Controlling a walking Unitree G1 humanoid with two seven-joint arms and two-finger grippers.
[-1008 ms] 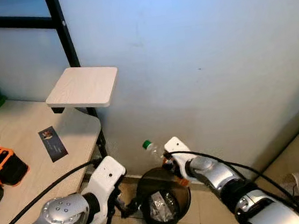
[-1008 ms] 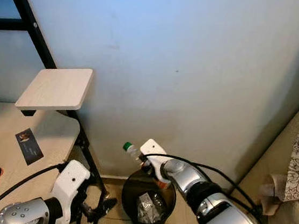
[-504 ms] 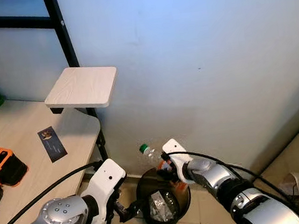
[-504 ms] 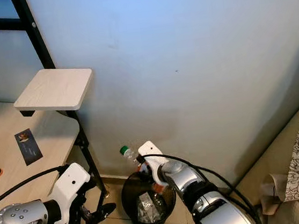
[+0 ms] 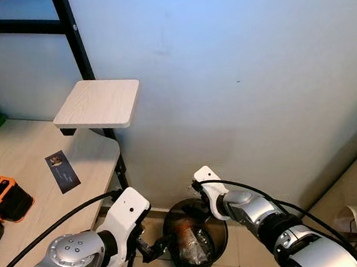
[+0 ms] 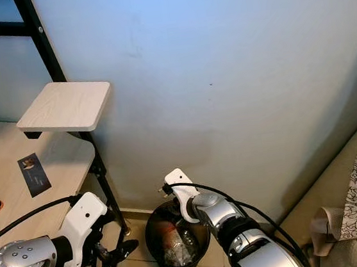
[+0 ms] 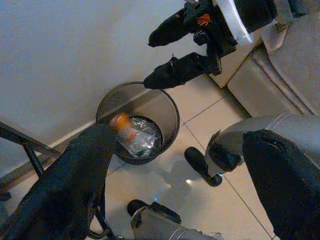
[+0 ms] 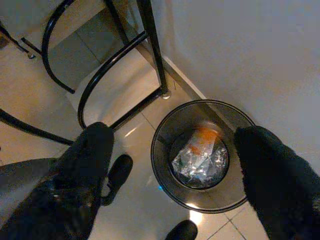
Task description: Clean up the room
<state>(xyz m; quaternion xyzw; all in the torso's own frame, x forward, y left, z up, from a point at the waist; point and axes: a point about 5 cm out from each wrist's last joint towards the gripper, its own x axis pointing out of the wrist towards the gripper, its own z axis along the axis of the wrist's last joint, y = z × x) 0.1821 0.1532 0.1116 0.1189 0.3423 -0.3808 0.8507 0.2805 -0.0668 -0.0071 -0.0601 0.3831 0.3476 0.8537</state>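
Bottle [image 8: 202,137] lay inside the bin [image 8: 165,165] among crumpled wrappers, right gripper [image 7: 172,47] spread empty above the rim, left gripper [image 5: 154,246] spread beside it; risk judged: either arm retracting low could clip and tip the bin.

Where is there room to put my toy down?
The little wooden shelf is bare, and so is the desk between the card and its curved edge. The orange-and-black thing crowds the desk's left side.
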